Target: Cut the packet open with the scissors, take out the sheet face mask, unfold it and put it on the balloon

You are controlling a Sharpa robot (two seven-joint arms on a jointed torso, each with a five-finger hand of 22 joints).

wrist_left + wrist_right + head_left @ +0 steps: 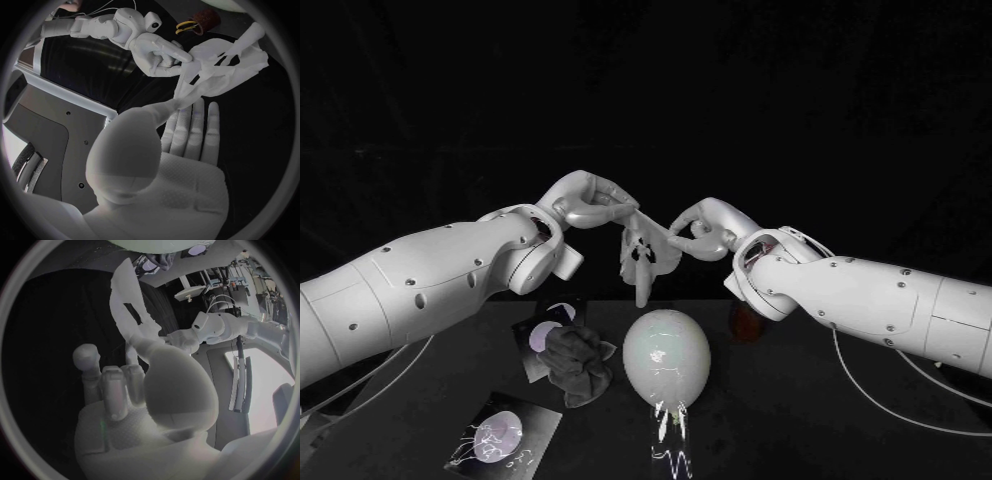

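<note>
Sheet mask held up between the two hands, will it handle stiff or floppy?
Probably floppy: the sheet mask sags in folds between the left hand and right hand. Likely light, since fingertip pinches carry it. It may cling to itself: its folds hang bunched together.

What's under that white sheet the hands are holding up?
The balloon lies on the table below the mask, apart from it. The table right behind the balloon is hidden by it.

The white face mask (646,255) hangs half folded, pinched at its top by the left robot hand (584,205) and right robot hand (704,228). Under it the pale, egg-shaped balloon (669,355) lies in the middle of the bench (848,430). The dark packet (502,432) lies flat near the front left corner.
</note>
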